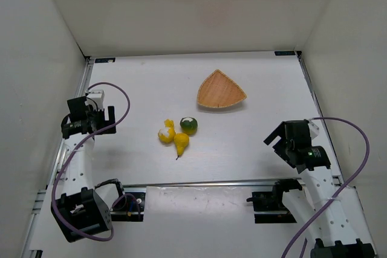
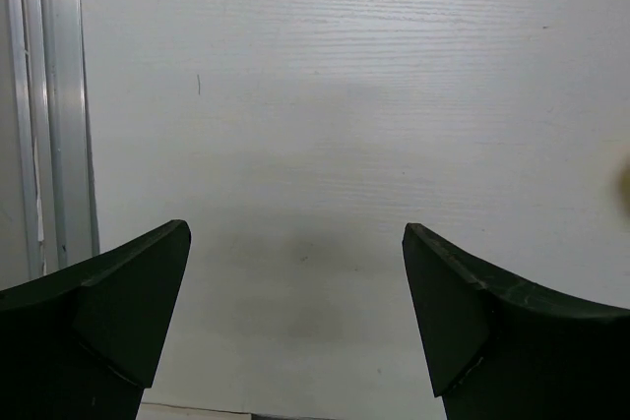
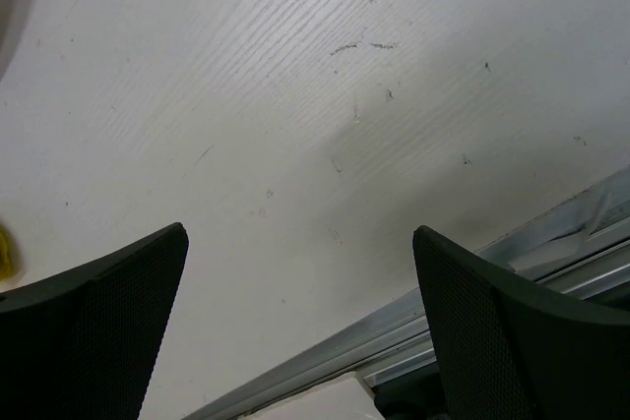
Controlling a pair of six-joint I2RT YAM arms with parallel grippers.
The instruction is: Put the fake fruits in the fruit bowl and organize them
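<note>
Basket (image 1: 221, 90) far-centre; 3 fruits (image 1: 181, 142) clustered on table (image 1: 248, 146), outside it. L claw (image 2: 295, 233), R claw (image 3: 300, 233) both spread.

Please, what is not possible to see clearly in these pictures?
Left wrist view: a yellow blur cut by the right edge; which fruit, unclear.
Right wrist view: a yellow sliver cut by the left edge.
Top view: the three fruits, too small to tell if they touch.
Basket: absent from the left wrist view, barely in the right one.

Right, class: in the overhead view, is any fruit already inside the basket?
No, the basket holds nothing; the pear, yellow fruit and green fruit sit together on the table.
</note>
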